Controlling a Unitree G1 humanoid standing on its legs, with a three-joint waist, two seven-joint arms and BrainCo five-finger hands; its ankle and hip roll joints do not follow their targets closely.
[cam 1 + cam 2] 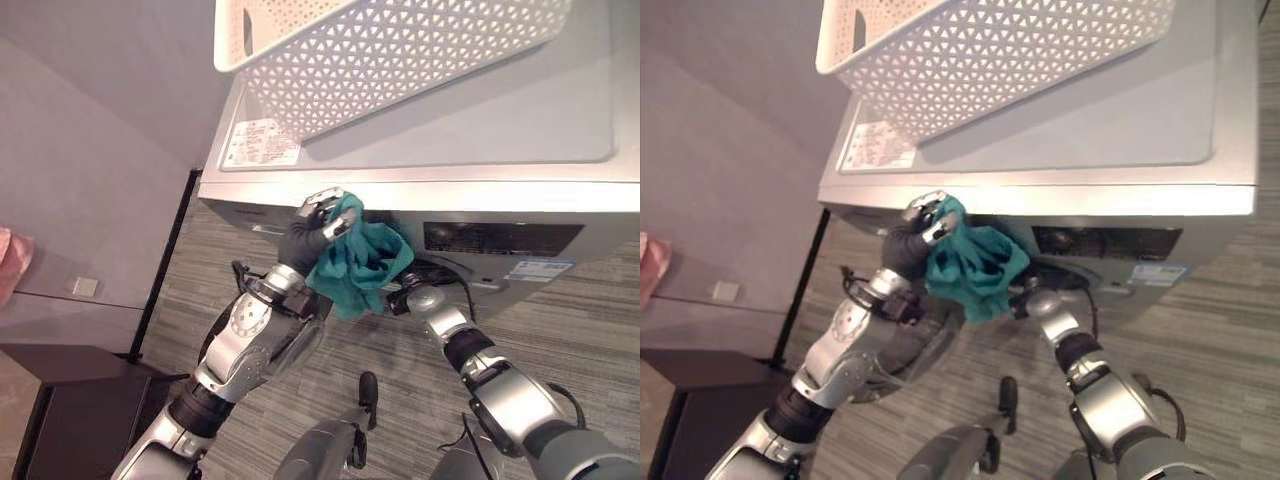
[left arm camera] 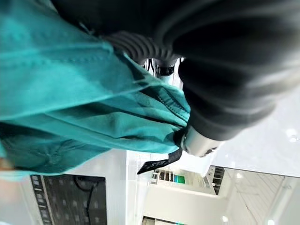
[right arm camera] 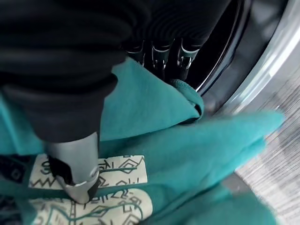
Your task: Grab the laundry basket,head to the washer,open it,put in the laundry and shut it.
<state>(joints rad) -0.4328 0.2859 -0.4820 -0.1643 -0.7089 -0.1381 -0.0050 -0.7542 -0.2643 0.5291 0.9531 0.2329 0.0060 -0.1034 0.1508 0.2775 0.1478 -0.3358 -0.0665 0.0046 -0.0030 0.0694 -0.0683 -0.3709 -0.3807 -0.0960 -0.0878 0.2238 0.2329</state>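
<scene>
left hand [image 1: 318, 222]: fingers clenched on a bunched teal cotton garment [image 1: 365, 262], just under the top edge of the silver front-loading washer [image 1: 560, 170].
garment: hangs below the left fingers; the lower folds reach the right hand [image 3: 75, 154], in front of the open drum [image 3: 234, 42].
right hand: thumb lies on the cloth, fingers spread behind it – open, not gripping yet.
handling: soft, light, floppy, non-fragile; will drape and snag. Grip the bunch, not an edge.
basket: white perforated plastic laundry basket [image 1: 400, 50] on the washer top, above both hands.
</scene>
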